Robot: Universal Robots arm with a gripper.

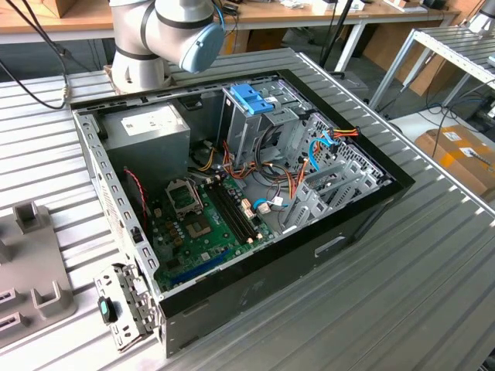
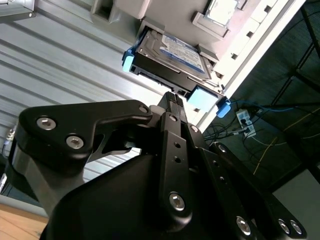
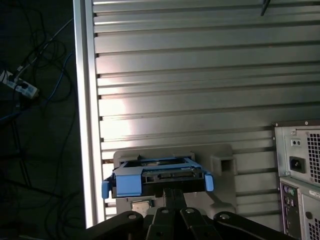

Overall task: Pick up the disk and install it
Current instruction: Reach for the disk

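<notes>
Disk (image 2: 172, 52), flat metal hard drive, light blue rails: lying in grey holder (image 3: 222, 161) just beyond black gripper (image 2: 172, 97), fingers pressing together.

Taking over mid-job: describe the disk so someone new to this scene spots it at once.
Start at the ribbed metal table, then find the grey holder near its edge, just ahead of the tool. The disk sits in it: a flat metal drive, the one part there with light blue side rails and a white and blue label.
</notes>
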